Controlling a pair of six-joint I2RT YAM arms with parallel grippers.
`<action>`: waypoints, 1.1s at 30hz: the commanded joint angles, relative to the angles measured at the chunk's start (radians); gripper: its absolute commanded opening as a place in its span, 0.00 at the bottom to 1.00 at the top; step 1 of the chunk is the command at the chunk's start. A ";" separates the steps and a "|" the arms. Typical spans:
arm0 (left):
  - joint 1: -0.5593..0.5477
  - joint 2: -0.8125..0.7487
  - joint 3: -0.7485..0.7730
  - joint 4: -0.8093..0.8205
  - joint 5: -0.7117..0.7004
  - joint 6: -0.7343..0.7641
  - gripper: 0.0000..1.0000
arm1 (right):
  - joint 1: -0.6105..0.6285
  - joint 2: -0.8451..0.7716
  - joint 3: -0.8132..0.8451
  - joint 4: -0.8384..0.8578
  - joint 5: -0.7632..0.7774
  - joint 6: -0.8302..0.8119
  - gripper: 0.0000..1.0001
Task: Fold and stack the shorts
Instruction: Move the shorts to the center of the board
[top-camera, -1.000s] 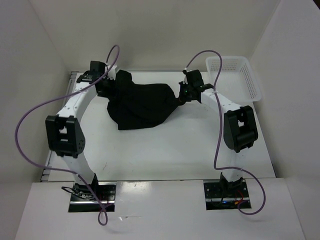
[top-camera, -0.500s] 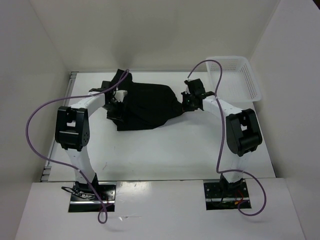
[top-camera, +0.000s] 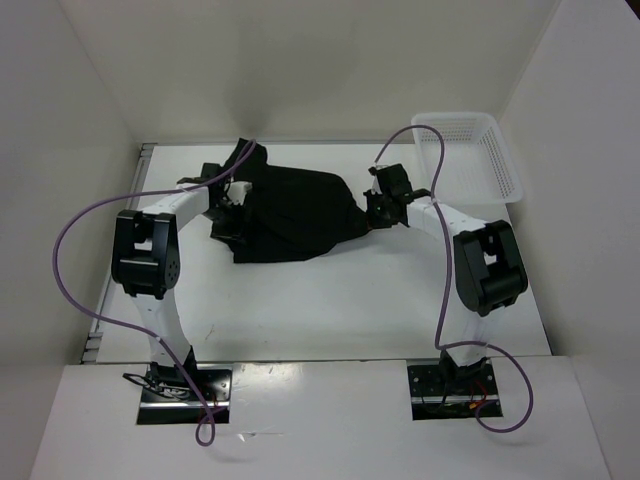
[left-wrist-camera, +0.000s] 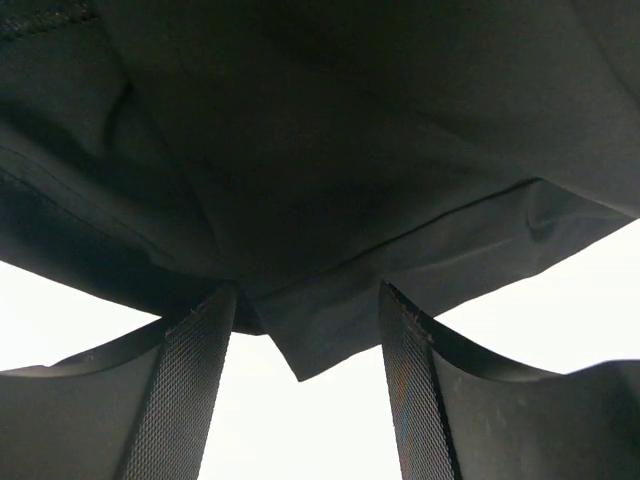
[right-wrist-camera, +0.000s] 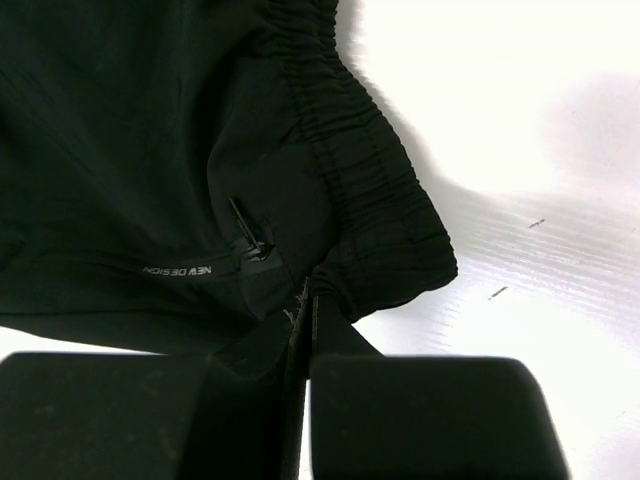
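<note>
The pair of black soft fabric shorts (top-camera: 295, 215) lies in a crumpled, partly spread heap on the far half of the white counter (top-camera: 330, 300), around 12 o'clock from its middle, not yet folded flat. In the right wrist view the gathered elastic waistband (right-wrist-camera: 350, 170) runs up along the cloth's 3 o'clock edge, and small white lettering (right-wrist-camera: 178, 271) sits just inside it.

The cloth looks thin, light and limp. It will likely sag and bunch wherever it is unsupported and slide easily on the smooth counter. The thicker waistband and the stitched hems seem the surest places to pinch; two well-separated corners would let it be drawn taut.

At the heap's 3 o'clock edge, the right claw (right-wrist-camera: 303, 310) is closed tight, its jaws nipping a corner of the waistband. At the 9 o'clock edge, the left claw (left-wrist-camera: 305, 330) stands wide apart with a fold of the shorts draped just ahead of it and one point of cloth dipping between its jaws, which grip nothing.

A white plastic mesh basket (top-camera: 505, 160) sits at 2 o'clock from the shorts, well apart.
</note>
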 joint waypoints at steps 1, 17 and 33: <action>0.006 0.007 0.015 0.008 0.044 0.004 0.67 | 0.005 -0.077 -0.032 0.037 0.020 -0.034 0.01; 0.006 -0.114 0.040 -0.066 0.011 0.004 0.00 | -0.052 -0.150 -0.080 0.003 0.034 0.017 0.87; -0.047 -0.317 -0.181 -0.378 0.219 0.004 0.13 | -0.052 0.043 0.026 0.048 0.088 0.126 0.87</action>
